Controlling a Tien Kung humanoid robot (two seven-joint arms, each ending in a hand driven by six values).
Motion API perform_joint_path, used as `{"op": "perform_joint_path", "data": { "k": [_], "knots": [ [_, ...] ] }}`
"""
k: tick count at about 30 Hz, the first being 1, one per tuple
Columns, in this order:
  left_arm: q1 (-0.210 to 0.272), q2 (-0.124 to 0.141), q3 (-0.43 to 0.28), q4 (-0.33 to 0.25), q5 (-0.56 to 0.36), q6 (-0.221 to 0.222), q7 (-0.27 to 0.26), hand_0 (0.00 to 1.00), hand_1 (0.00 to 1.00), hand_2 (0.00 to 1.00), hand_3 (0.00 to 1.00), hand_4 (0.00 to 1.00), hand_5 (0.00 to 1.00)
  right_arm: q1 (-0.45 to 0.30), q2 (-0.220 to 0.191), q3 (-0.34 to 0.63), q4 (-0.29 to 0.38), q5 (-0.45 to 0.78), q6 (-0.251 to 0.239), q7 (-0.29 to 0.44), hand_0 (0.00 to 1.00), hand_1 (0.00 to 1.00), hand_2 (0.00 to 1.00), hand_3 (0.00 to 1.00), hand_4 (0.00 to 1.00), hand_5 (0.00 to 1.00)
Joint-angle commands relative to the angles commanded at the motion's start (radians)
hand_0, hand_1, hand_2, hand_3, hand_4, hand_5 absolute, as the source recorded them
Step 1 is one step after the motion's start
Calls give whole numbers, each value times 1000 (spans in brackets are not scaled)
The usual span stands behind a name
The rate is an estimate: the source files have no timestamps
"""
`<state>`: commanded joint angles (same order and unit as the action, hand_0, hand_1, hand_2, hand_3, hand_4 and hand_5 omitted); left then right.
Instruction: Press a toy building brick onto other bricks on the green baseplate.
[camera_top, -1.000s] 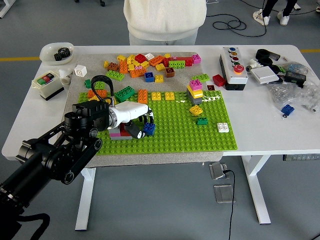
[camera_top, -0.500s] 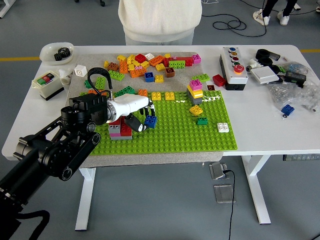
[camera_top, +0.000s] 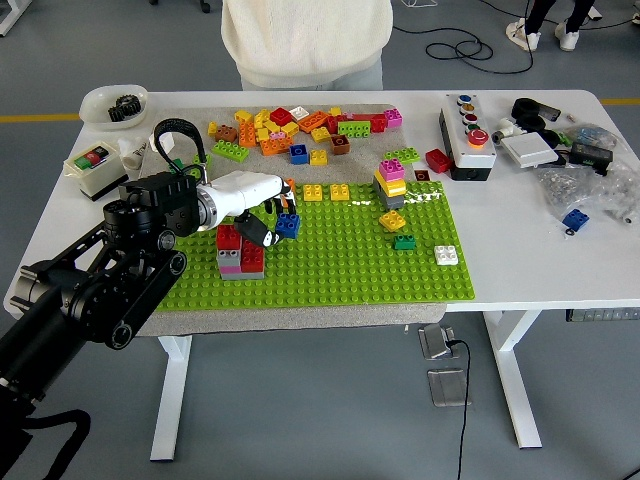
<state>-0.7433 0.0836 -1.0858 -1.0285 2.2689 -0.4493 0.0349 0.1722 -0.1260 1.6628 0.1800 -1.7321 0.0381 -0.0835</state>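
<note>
We see the left hand (camera_top: 262, 205) clamped on a blue brick (camera_top: 288, 224) above the green baseplate (camera_top: 350, 265). A red-topped brick stack (camera_top: 240, 252) stands just near of it (slightly left).

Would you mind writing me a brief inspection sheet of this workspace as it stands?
Surface: white table, green baseplate on grey mat.
Job's things: blue brick held in fingers; red-topped stack on baseplate; pink-topped stack.
Clutter: loose bricks, button box, bowl, bagged parts.
Grippers: left hand grips blue brick; right not seen.
Cables: black cable under table.
Surroundings: person at far side.
</note>
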Motion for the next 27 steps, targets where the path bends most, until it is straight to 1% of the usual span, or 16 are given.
{"op": "perform_joint_path", "data": {
  "k": [7,12,23,27],
  "knots": [
    [4,18,-13,-7,0,-14,1,642,623,567,547,475,85,-1,0,2,0,-1,0,0,747,644,682,607,868,521],
    [12,30,-25,-32,0,-40,5,643,622,567,546,475,86,-2,1,2,0,-1,0,1,747,644,682,608,868,521],
    [24,38,-35,-76,0,-88,12,641,621,566,546,472,88,-3,0,5,0,0,-1,1,747,643,682,608,869,520],
    [23,38,-37,-76,0,-90,14,641,621,566,546,472,88,-3,0,5,0,-1,0,1,747,643,682,608,869,520]
  ]
}}
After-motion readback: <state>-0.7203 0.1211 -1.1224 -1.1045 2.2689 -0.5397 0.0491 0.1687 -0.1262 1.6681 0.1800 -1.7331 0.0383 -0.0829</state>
